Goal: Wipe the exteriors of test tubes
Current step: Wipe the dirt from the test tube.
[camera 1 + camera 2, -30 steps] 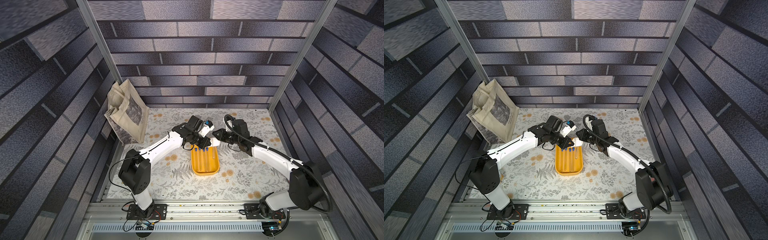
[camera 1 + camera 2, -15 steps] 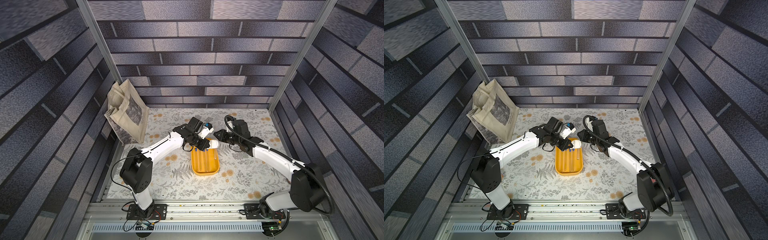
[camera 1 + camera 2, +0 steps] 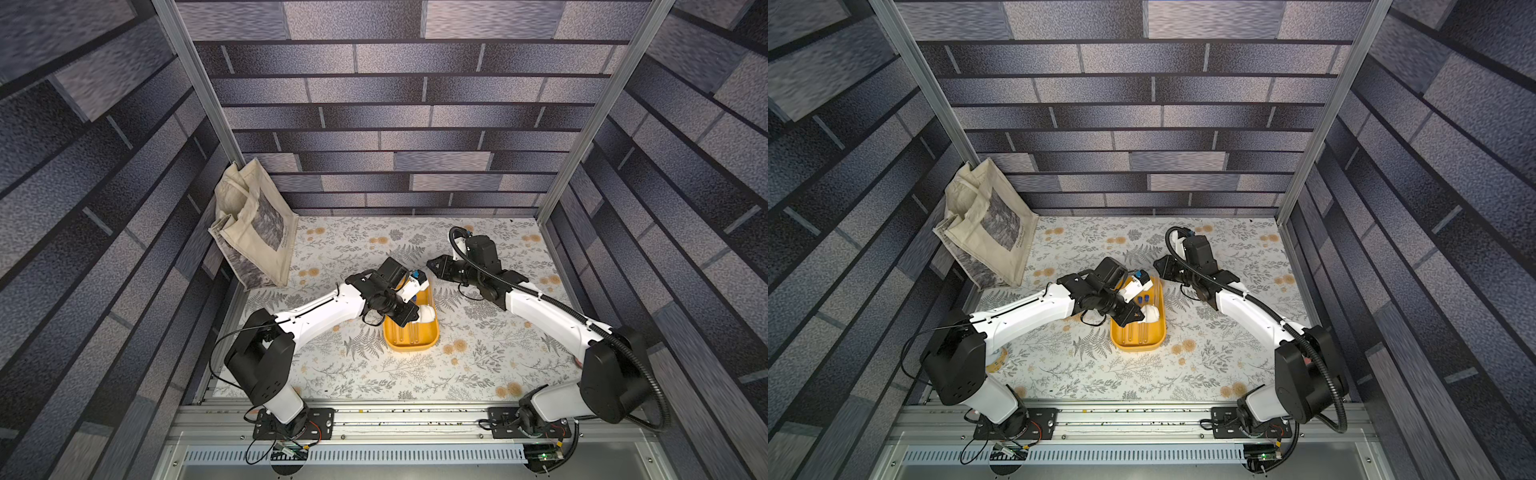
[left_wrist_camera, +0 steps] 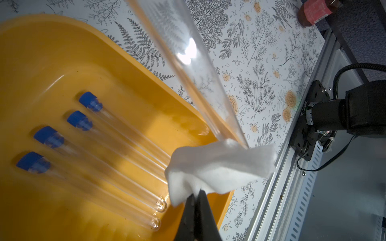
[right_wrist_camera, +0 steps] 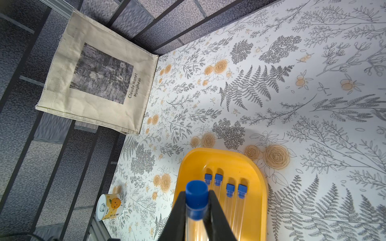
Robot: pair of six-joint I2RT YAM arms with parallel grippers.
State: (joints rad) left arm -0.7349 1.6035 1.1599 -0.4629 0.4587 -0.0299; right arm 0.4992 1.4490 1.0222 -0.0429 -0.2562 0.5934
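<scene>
The right gripper point(image 5: 197, 199) is clamped on one test tube point(image 4: 188, 68) at its blue cap, holding it slanted over the yellow tray point(image 4: 62, 52). The left gripper point(image 4: 197, 197) pinches a white cloth point(image 4: 219, 167) that touches that tube's lower end. Four more tubes point(image 4: 104, 171) lie side by side in the tray on the floral surface point(image 3: 478, 365).

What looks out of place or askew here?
Nothing spilled or damaged; four test tubes lie parallel in the yellow tray. Only strays: a small can at the table edge, a red-labelled bottle at the right edge, a tote bag propped in the far corner.
</scene>
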